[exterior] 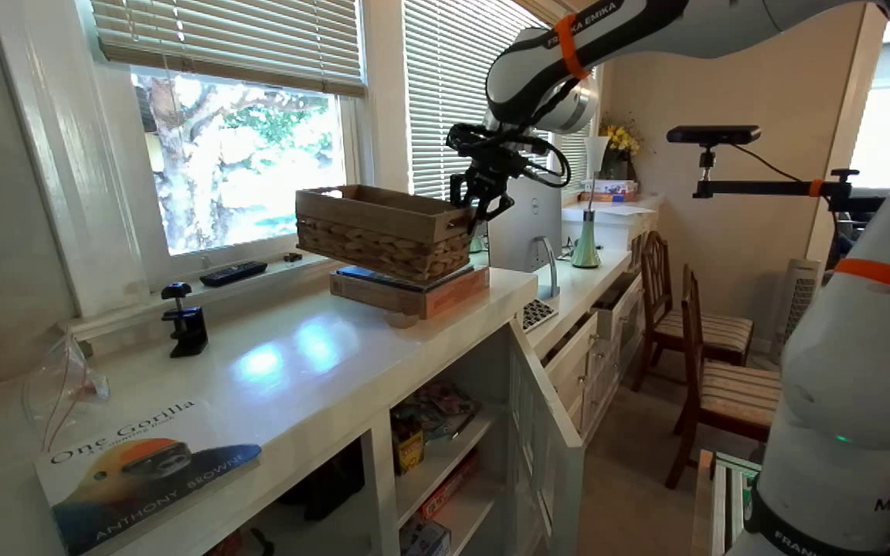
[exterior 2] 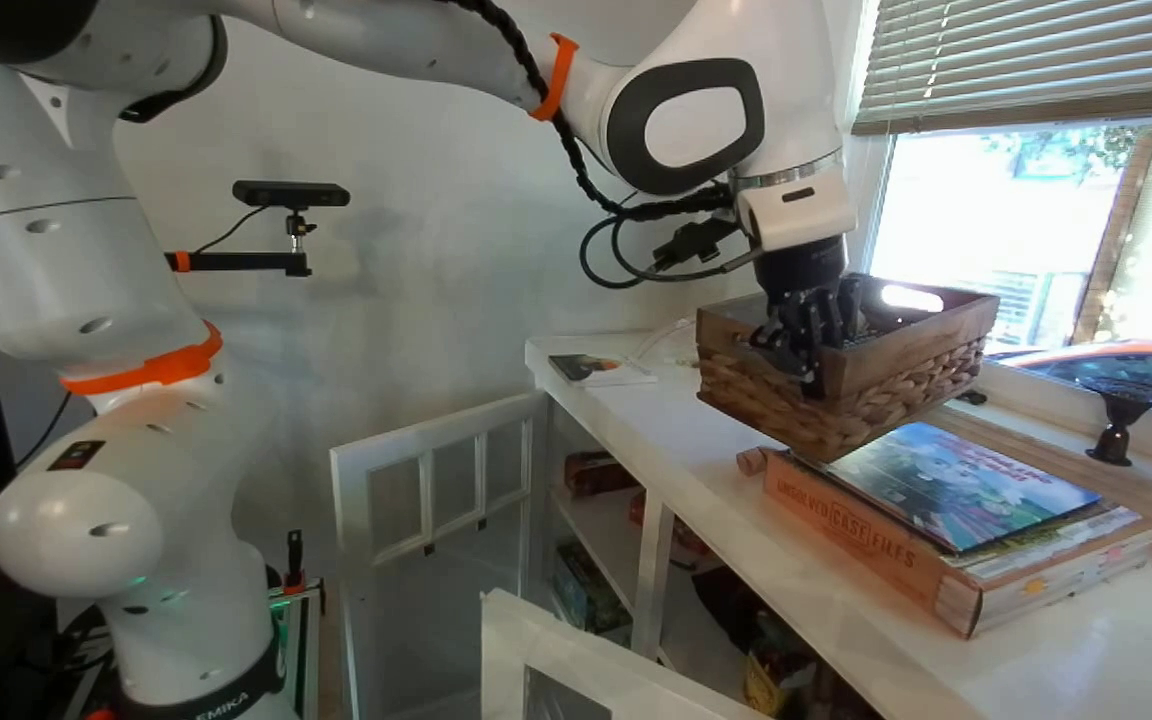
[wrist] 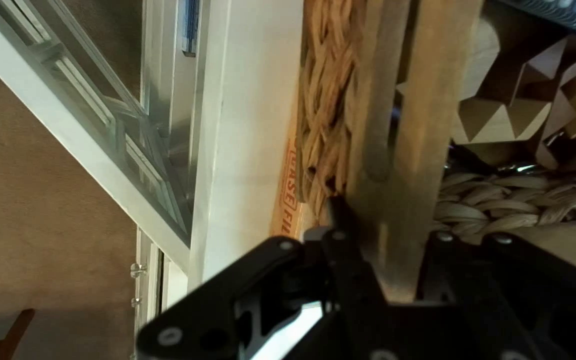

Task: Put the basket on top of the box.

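Presently, my end effector (wrist: 390, 232) is pinching the basket (exterior: 383, 235) one-sidedly, partly above the box (exterior 2: 871, 542); its weight is possibly inviting slipping.

The book (exterior: 144, 475) bears the words "One Gorilla" and "ANTHONY BROWNE", the box (exterior 2: 861, 537) reads "UNSOLVED CASE FILES" along one side, and the robot arm (exterior: 692, 29) is marked "FRANKA EMIKA" in white.

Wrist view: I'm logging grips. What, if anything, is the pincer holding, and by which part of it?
The wicker basket, by the wooden band of a short end, near a corner; the pincer is clamped across it.
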`<state>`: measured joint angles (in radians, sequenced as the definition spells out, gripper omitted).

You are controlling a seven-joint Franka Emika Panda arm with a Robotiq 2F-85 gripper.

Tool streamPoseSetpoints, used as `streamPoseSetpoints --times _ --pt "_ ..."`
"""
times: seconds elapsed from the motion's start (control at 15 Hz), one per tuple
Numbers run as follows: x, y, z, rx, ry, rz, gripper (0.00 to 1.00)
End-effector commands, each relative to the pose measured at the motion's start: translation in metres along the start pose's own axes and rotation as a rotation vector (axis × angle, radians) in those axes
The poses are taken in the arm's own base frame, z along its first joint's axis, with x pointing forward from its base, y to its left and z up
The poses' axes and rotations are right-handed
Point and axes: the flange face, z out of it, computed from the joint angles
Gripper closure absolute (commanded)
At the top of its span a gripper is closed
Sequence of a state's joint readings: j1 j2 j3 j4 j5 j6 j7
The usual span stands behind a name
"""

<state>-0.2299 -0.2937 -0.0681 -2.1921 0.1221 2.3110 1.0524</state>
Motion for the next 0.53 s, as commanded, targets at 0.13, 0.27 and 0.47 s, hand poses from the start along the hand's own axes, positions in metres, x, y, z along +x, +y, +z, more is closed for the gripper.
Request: streamPoseSetpoints --times 0.13,0.27,0.47 --pt "0.017 -0.002 -0.018 0.015 0.021 0.055 0.96" --pt "0.023 -0.001 -0.02 0.008 0.02 0.056 0.96" --pt "0.031 0.0 -0.021 -0.012 0.016 0.063 0.96"
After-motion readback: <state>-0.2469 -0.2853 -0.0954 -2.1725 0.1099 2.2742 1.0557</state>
